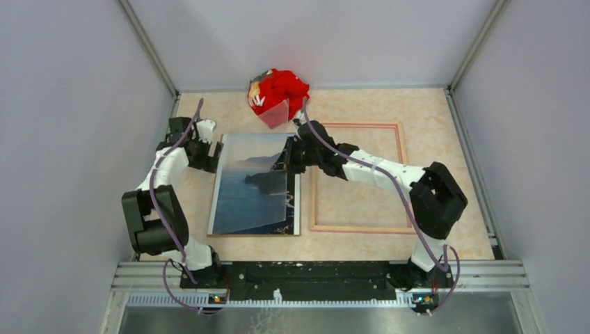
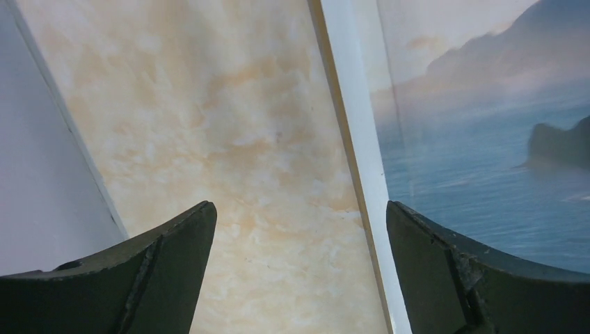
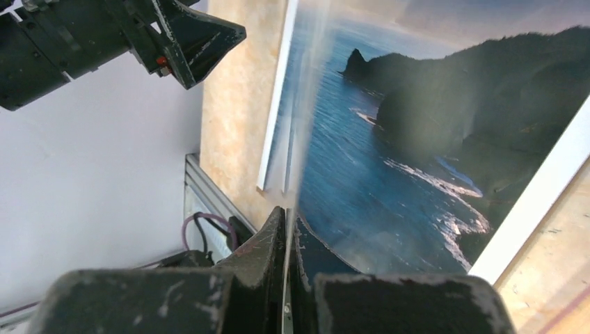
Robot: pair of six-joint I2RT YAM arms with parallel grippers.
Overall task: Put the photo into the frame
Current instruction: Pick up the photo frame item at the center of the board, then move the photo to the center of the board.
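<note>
Right wrist shows right gripper (image 3: pixel 286 224) pinching a clear sheet (image 3: pixel 306 125); left gripper (image 2: pixel 299 210) gapes empty.

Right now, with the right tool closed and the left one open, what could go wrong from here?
1. The right tool pinches only the edge of a thin clear sheet that rises over the photo. With so narrow a hold, the sheet could flex, slip out and drop onto the print.
2. The left tool is open beside the photo's left edge and holds nothing. The photo may slide if the sheet drags across it.
</note>
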